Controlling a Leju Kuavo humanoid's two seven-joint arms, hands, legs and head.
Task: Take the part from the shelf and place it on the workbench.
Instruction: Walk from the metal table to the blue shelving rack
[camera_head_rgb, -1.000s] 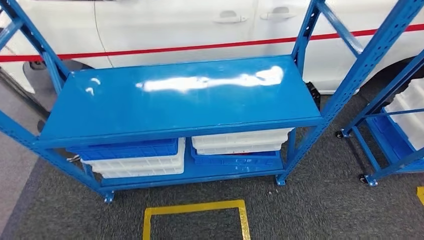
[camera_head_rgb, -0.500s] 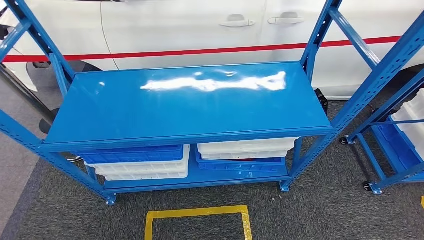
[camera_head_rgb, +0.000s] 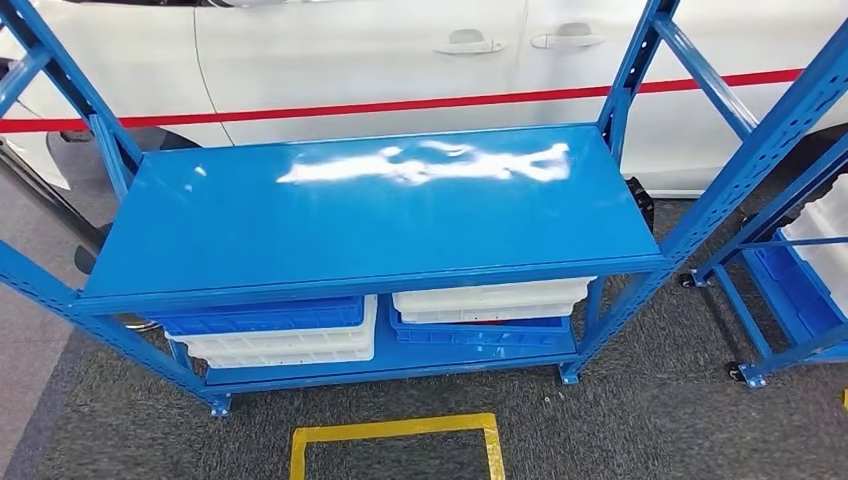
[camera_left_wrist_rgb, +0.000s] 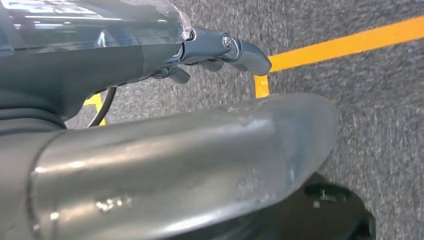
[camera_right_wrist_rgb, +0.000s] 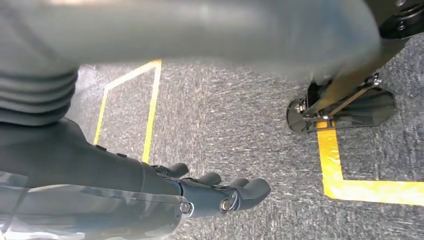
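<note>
Grey carpet (camera_head_rgb: 640, 420) covers the floor, with a yellow taped rectangle (camera_head_rgb: 395, 432) marked nearest the robot. Both arms hang low over this carpet: the left hand (camera_left_wrist_rgb: 220, 52) holds nothing, its dark fingers (camera_left_wrist_rgb: 247, 55) extended and lying close together; the right hand (camera_right_wrist_rgb: 215, 192) likewise holds nothing, its fingers (camera_right_wrist_rgb: 250, 190) extended side by side. Beyond the tape stands a blue steel shelf (camera_head_rgb: 370, 210). Its lower level carries stacked trays: a blue tray (camera_head_rgb: 260, 316) on white trays (camera_head_rgb: 285, 345) at left, a white tray (camera_head_rgb: 490, 298) on a blue one (camera_head_rgb: 475, 330) at right. Its glossy upper deck bears only glare; the part cannot be told in any view. A second blue rack (camera_head_rgb: 790, 280) with white bins stands at right. Farthest, a white car (camera_head_rgb: 400, 50) with a red stripe runs behind the shelf.
</note>
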